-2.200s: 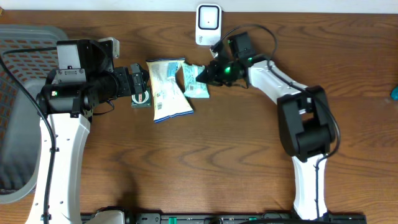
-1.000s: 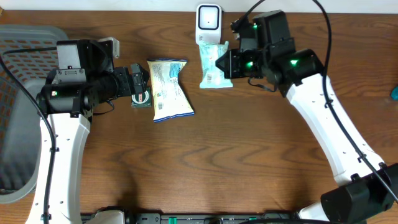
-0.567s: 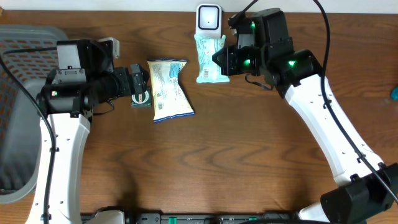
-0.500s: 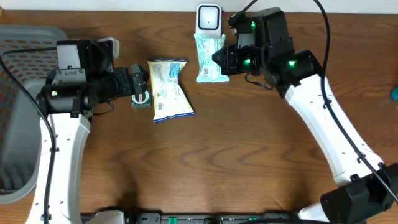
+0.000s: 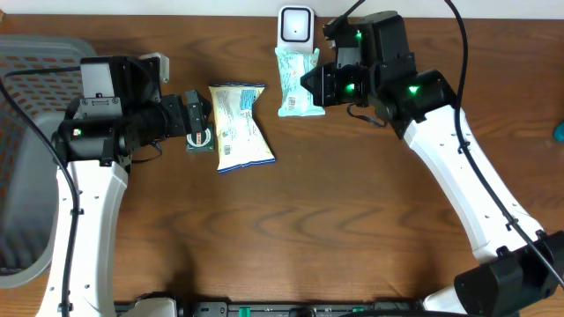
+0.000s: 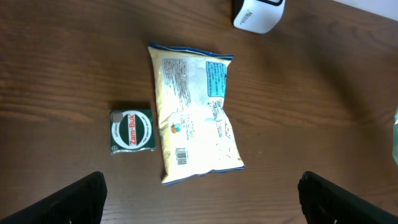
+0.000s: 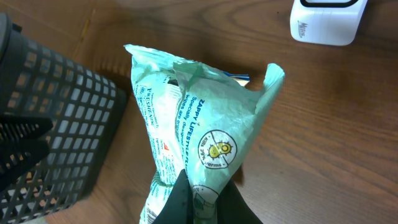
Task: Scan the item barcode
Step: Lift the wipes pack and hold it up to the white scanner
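Looking at the right gripper (image 5: 310,85) first: pinched all the way shut on one edge of the pale green packet (image 5: 297,81), with a crumpled fold of the wrapper squeezed between the fingertips in the wrist view. Holding that packet up off the wooden table (image 5: 335,220), right by the white scanner (image 5: 295,25) at the back edge, far end of the packet overlapping the scanner's base from overhead. Can't tell whether touching it or just hanging in front. Can make out green print and a round yellow logo on the wrapper up close, but no clear barcode on the side facing the wrist camera. Over on the other side, got the left gripper (image 5: 198,119) spread as wide as it goes, nothing in it, hovering over a little green Zam-Buk box (image 6: 131,130). Lying flat just beside that box: a yellow-and-white snack bag (image 6: 193,118), printed back facing up, small barcode visible near its lower end. Parked at the far left edge: a grey mesh basket (image 5: 26,158), well apart from the packet.
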Robot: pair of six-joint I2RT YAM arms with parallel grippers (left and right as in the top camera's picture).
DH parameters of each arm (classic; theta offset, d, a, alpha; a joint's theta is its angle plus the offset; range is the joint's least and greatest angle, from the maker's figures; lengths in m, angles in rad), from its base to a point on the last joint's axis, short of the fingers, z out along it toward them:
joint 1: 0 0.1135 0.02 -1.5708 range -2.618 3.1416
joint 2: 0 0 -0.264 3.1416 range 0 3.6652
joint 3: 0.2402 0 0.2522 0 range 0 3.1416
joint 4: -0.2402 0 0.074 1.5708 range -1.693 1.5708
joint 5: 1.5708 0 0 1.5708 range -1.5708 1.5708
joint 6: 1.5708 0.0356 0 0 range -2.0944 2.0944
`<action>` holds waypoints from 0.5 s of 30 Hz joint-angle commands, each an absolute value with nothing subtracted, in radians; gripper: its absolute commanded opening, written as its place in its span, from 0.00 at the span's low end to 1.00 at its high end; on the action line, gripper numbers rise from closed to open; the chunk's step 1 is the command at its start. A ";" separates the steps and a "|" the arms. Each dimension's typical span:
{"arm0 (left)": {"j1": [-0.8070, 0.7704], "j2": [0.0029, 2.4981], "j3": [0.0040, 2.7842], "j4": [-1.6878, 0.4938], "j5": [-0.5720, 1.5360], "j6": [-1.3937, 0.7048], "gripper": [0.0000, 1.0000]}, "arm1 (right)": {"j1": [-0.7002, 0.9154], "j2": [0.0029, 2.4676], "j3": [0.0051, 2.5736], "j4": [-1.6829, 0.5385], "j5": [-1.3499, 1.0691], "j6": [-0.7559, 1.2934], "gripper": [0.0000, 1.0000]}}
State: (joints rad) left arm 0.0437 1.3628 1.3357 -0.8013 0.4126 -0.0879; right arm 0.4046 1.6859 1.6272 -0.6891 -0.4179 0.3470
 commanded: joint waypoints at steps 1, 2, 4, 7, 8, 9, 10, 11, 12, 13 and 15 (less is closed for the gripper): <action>0.043 1.365 1.337 -0.801 0.406 -0.075 0.98 | 0.408 1.686 1.623 -0.688 -0.421 0.332 0.01; 0.043 1.365 1.337 -0.801 0.406 -0.075 0.98 | 0.408 1.686 1.623 -0.688 -0.421 0.332 0.01; 0.043 1.365 1.337 -0.801 0.406 -0.075 0.98 | 0.408 1.687 1.623 -0.688 -0.421 0.331 0.01; 0.043 1.365 1.337 -0.800 0.406 -0.075 0.98 | 0.408 1.687 1.623 -0.690 -0.413 0.331 0.01; 0.043 1.365 1.337 -0.800 0.406 -0.075 0.98 | 0.408 1.687 1.623 -0.692 -0.402 0.332 0.01; 0.043 1.365 1.337 -0.801 0.406 -0.075 0.98 | 0.408 1.687 1.623 -0.696 -0.391 0.332 0.01; 0.043 1.365 1.337 -0.800 0.406 -0.075 0.98 | 0.408 1.687 1.623 -0.699 -0.382 0.332 0.01; 0.043 1.365 1.337 -0.800 0.406 -0.075 0.98 | 0.408 1.687 1.623 -0.700 -0.383 0.332 0.01; 0.043 1.365 1.337 -0.801 0.406 -0.075 0.98 | 0.408 1.687 1.623 -0.701 -0.383 0.332 0.01; 0.043 1.365 1.337 -0.801 0.406 -0.075 0.98 | 0.408 1.687 1.623 -0.701 -0.382 0.332 0.01; 0.043 1.365 1.337 -0.801 0.406 -0.075 0.98 | 0.408 1.687 1.623 -0.700 -0.383 0.332 0.01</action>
